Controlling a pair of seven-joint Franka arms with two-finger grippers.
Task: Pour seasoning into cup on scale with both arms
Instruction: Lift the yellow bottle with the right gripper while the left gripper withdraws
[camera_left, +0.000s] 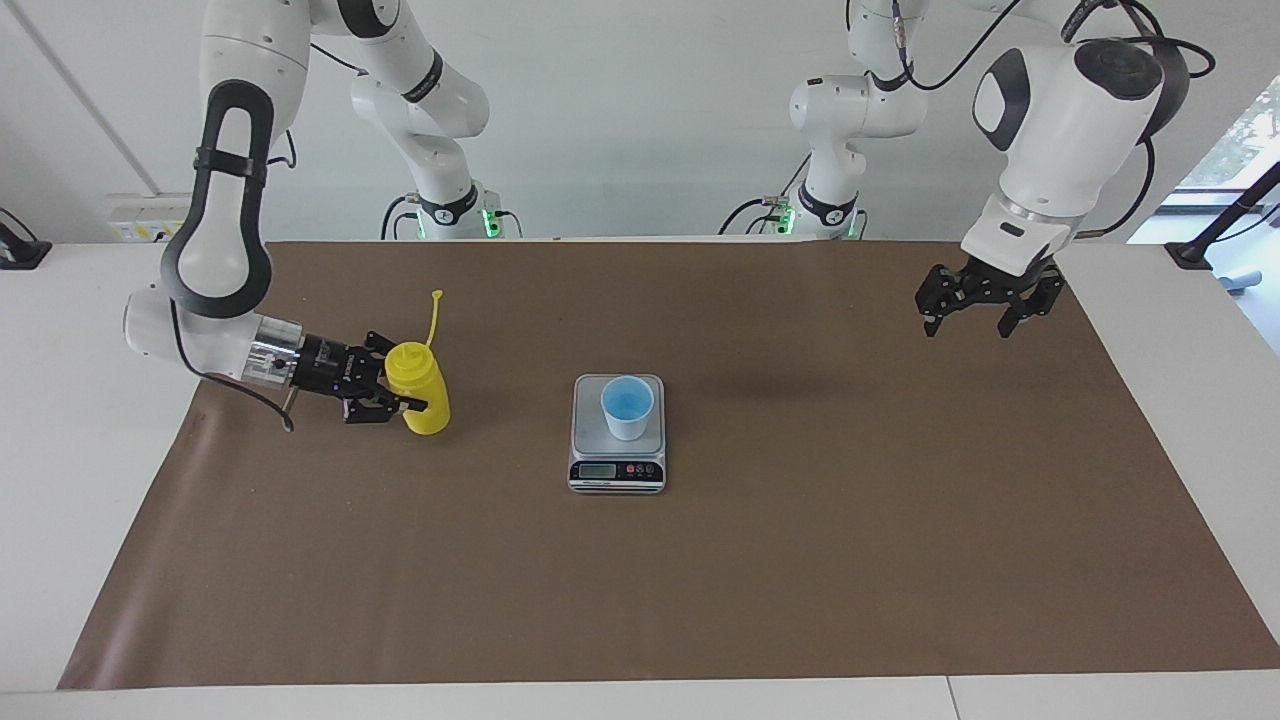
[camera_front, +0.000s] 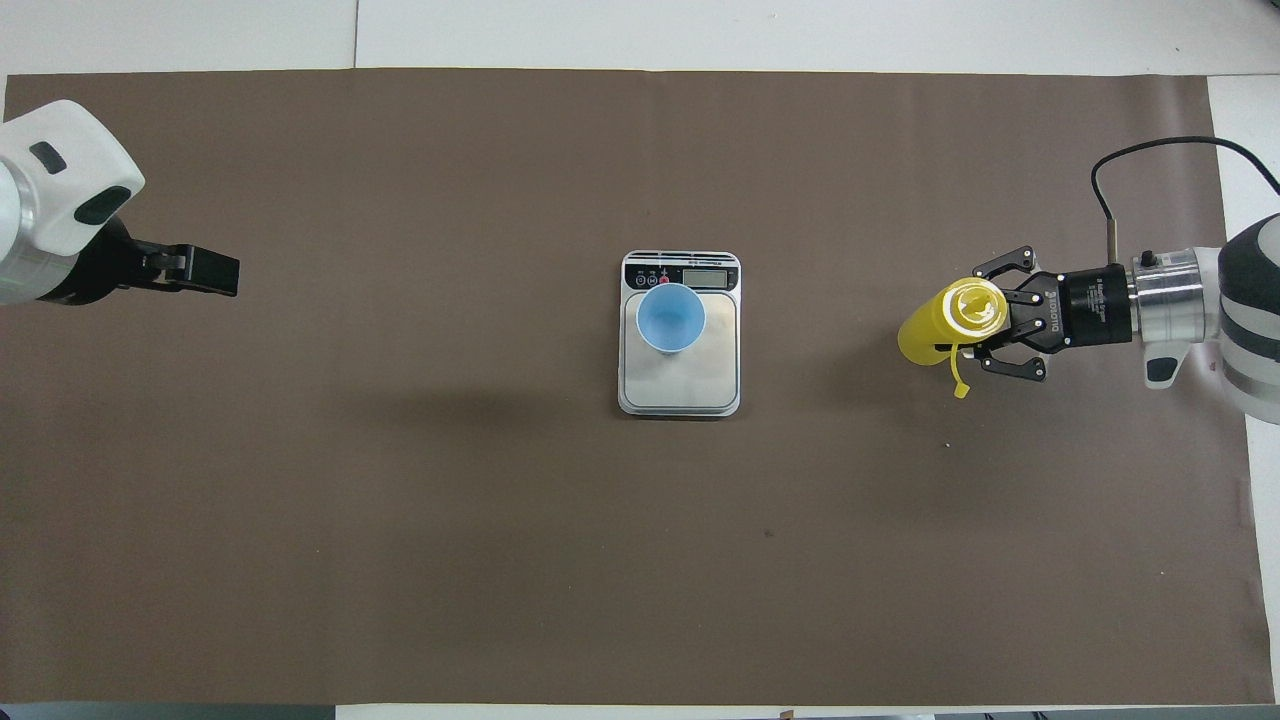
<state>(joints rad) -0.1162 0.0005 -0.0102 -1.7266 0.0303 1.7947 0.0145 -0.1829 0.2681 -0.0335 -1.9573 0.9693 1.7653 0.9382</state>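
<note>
Facing view has the yellow plastic squeeze bottle with the cone nozzle (camera_left: 424, 388) clamped in the right end effector (camera_left: 392, 392), which comes in sideways, low over the brown paper mat (camera_left: 700, 580) at the right arm's end of the surface (camera_left: 60, 480). Fingers (camera_left: 408, 403) are pinched around the bottle's body just under the shoulder. The bottle leans a bit, and I honestly can't tell if its base is resting on the mat or just off it. Its thin yellow cap strap (camera_left: 433, 318) sticks up above the nozzle.

Overhead view shows the same grip, nozzle pointing up at the camera and the strap dangling beside it.

The small pale blue tapered cup with the brighter blue inside (camera_left: 627, 405) sits upright on the grey steel platform of the little rectangular kitchen scale (camera_left: 617, 470), in the middle of the mat. The cup sits toward the platform's display end. The scale's black panel with the LCD and buttons faces away from the robots. Cup and bottle are well apart.

The left end effector (camera_left: 985, 322) hangs in the air over the mat at the left arm's end, jaws spread wide with nothing in them, well clear of the scale.

The two white arms' green-lit bases (camera_left: 455, 218) stand at the robots' edge of the surface.
</note>
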